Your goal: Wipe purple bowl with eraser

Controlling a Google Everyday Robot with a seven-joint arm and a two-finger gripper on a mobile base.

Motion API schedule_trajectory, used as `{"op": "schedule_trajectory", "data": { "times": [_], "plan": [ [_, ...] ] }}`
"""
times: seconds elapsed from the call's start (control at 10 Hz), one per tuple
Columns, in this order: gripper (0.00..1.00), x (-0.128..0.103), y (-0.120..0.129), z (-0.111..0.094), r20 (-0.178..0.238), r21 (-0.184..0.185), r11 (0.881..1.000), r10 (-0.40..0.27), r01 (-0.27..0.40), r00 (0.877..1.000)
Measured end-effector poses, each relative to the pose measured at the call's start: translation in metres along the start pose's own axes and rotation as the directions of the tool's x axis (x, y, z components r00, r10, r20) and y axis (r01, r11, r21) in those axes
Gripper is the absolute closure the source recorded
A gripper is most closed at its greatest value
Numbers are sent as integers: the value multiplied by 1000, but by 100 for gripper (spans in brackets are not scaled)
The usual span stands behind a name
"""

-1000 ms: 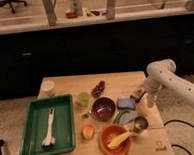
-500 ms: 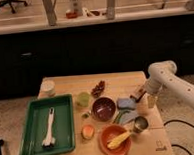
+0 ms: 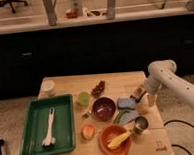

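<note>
The gripper [image 3: 149,96] hung over the table's [image 3: 116,80] right edge, at the bowl's [image 3: 103,108] 3 o'clock. Whether it was spread or closed could not be made out. The eraser [image 3: 137,93] lay just beside it, at the bowl's 2 o'clock, past the cloth [image 3: 126,103]. The bowl sat mid-table, with the orange dish [image 3: 103,141] at its 6 o'clock and the tray [image 3: 63,125] at its 9.

Tool [image 3: 151,100] is hanging over the worktop's [image 3: 116,81] right side; cloth [image 3: 125,104] and cup [image 3: 140,124] are crowding the path toward the bowl [image 3: 103,108], bare wood lying open behind the cloth.
</note>
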Motion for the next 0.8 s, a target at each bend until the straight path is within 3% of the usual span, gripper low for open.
{"op": "schedule_trajectory", "data": {
  "times": [0.4, 0.8],
  "plan": [
    [20, -7, -13, -2, 25, 16, 996, -90, 90, 996],
    [20, -7, -21, 6, 38, 14, 994, -113, 113, 993]
  ]
}}
